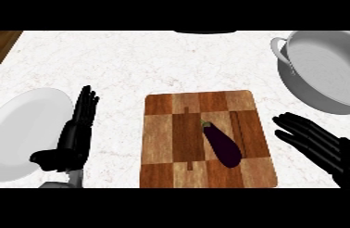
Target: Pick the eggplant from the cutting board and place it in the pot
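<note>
Head view | eggplant (222, 144) on cutting board (205, 139) | L hand (74, 134) & R hand (315, 141) fingers straight, holding nothing

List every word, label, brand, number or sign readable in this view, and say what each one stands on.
None: no readable text shows anywhere in the head view.
The cutting board bears only its wood checker pattern.
The eggplant, the pot and the white plate carry no label or mark.
The marbled counter shows only veining.
The left hand and the right hand are plain black, without lettering.
</note>
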